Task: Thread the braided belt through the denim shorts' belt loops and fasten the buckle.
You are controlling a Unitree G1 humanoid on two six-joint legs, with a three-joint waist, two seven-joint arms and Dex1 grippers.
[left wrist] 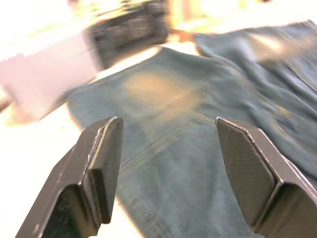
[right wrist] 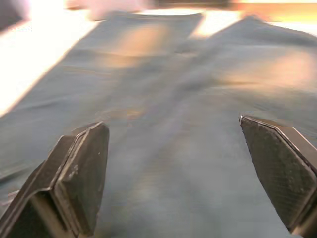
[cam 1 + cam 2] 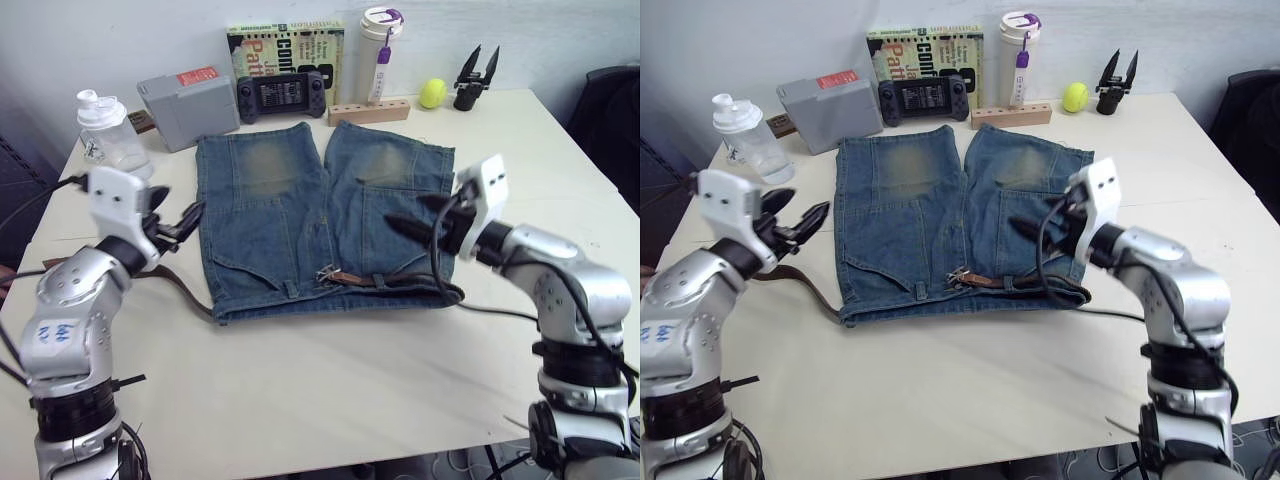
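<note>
While both arms hang above the desk [image 3: 330,390], the shorts [image 3: 270,225] lie flat at its middle, legs pointing away from the robot and waistband along the near edge. Along that waistband the belt [image 3: 375,279] runs through the right half, its buckle [image 3: 327,274] resting near the centre of the band beside a belt loop [image 3: 291,288]; the belt's other length trails out from the shorts' left side across the bare desk toward the left arm. Left pincer [image 3: 190,222] hovers just off the left edge of the shorts, fingers part open and holding nothing; its wrist view shows both pads [image 1: 106,166] apart with denim between them. Right pincer [image 3: 415,215] sits over the right leg of the shorts, above and just beyond the threaded section of belt, spread wide and also empty; its wrist view shows the pads [image 2: 81,178] well apart over blue cloth. Neither pincer touches belt or buckle. Along the far edge of the desk stand a plastic bottle [image 3: 108,132], a grey box [image 3: 188,105], a game controller [image 3: 281,95], a book [image 3: 285,42], a wooden block [image 3: 368,111], a white tumbler [image 3: 379,50], a yellow ball [image 3: 433,93] and a spare black pincer [image 3: 474,80].
</note>
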